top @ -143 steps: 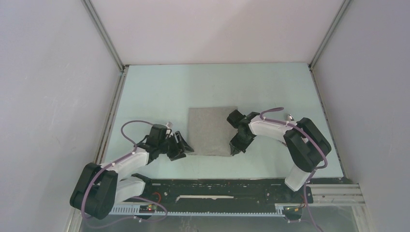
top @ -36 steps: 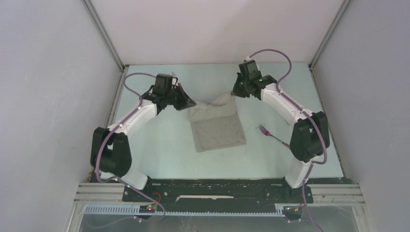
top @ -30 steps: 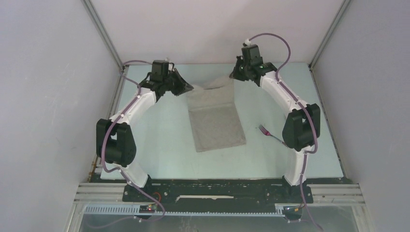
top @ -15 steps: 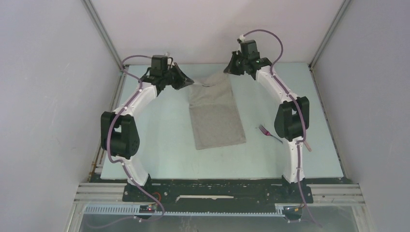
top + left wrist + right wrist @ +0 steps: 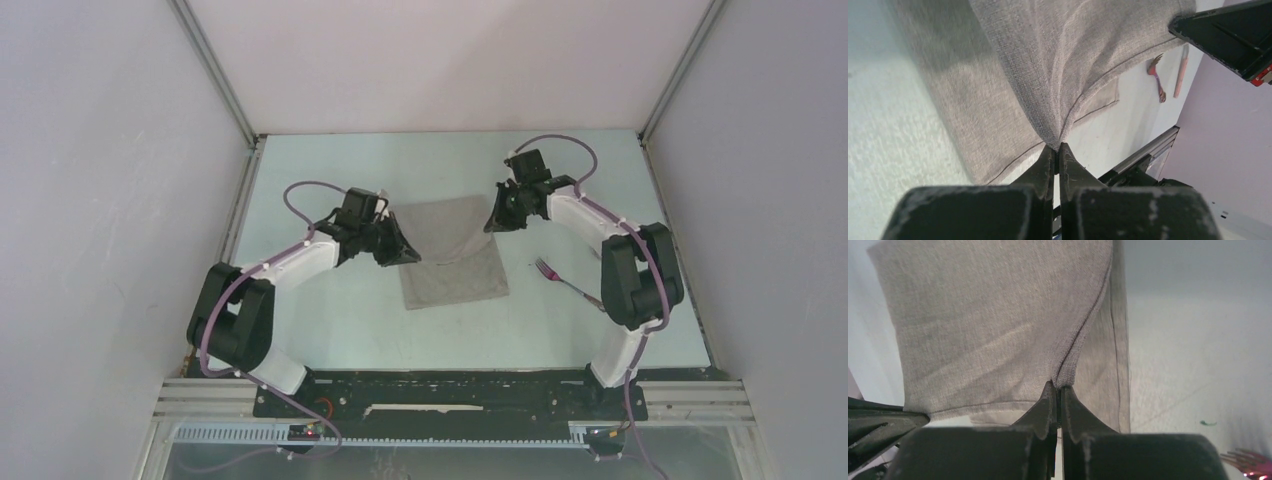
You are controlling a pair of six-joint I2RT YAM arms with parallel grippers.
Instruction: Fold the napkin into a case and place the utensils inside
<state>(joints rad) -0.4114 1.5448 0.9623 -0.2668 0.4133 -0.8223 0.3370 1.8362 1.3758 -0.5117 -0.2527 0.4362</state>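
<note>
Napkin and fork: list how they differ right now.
The napkin is a broad, soft grey cloth; the fork is thin, with a pink head. The napkin is pinched by the left end effector and right end effector, one edge lifted; the fork lies flat, untouched. Both rest on the table.

The middle of the table is taken up. The napkin is pinched at one corner by the left gripper and at another by the right gripper, and its raised fold spans the gap between them. The left arm lies low across the left half, and the right arm arcs along the right. The fork lies in the narrow lane between napkin and right arm. Bare surface runs along the far wall, and also between the napkin's near edge and the base rail. The side walls stand close.
</note>
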